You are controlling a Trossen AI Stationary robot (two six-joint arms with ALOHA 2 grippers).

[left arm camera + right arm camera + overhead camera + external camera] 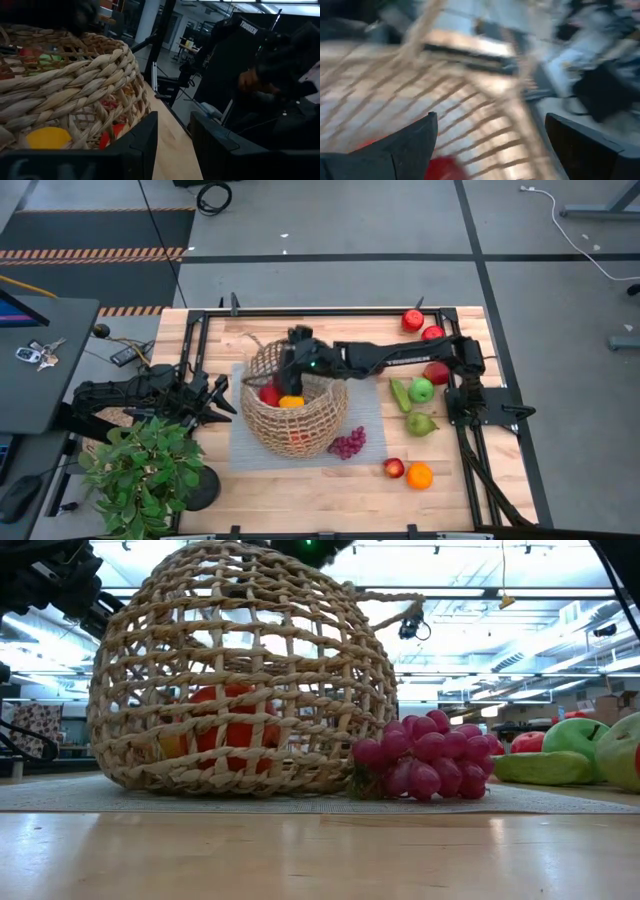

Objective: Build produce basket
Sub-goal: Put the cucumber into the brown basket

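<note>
Basket (295,412) sits centre of the high view on a grey mat (240,448), upright, its mouth facing up. Open tan wicker, rounded, thin loop handles. A red apple (269,394) and a yellow bell pepper (291,401) show at its mouth.

Right gripper (292,352) hangs over the basket rim, fingers spread wide with nothing between them. Looks like the drop step of a loading cycle, roughly a third done.

Left gripper (222,397) waits just left of the basket, fingers parted, empty.

Loose produce, all smooth moulded plastic: knobbly purple grapes (348,443) touching the basket's lower right, green pear (420,423) and green apple (421,390) at right, red apple and orange (419,475) lower right.

Next call: right arm clears the rim, goes for the grapes; lumpy bunch, needs a wide pinch.
</note>
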